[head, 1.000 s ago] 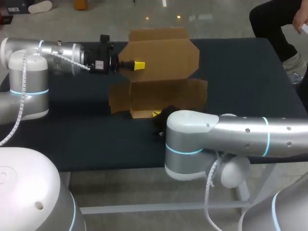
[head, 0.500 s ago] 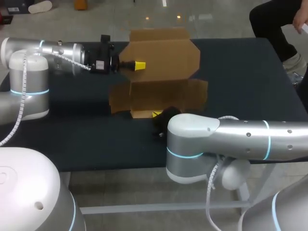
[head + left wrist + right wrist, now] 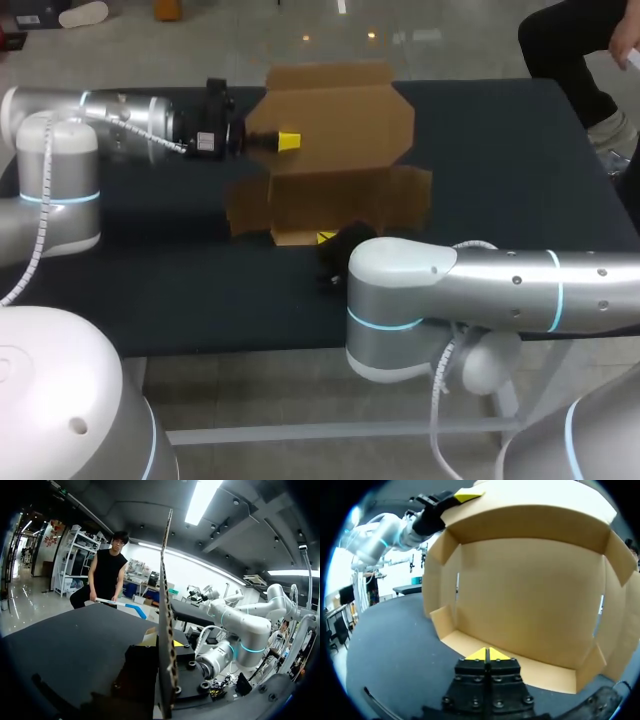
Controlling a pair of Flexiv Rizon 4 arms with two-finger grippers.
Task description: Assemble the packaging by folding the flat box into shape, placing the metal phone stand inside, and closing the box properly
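A brown cardboard box (image 3: 335,200) stands half-folded in the middle of the table, its lid panel (image 3: 340,120) raised at the back. My left gripper (image 3: 287,141) is shut on the lid's left side. In the left wrist view the lid's edge (image 3: 165,620) rises straight up from between the jaws. My right gripper (image 3: 326,238) is at the box's front edge. Its yellow tips (image 3: 487,654) are shut together, low against the front strip of the box's open inside (image 3: 530,595). My left gripper (image 3: 462,496) shows there at the lid's top. No phone stand is visible.
The dark table top (image 3: 500,150) lies bare to the right and left of the box. My right arm's big elbow (image 3: 400,300) hangs over the table's near edge in front of the box. My right arm (image 3: 235,625) shows beyond the lid in the left wrist view.
My left arm has drawn slightly to the left with the lid still in its grip. My right arm's elbow shifted a little; its gripper stays at the box front.
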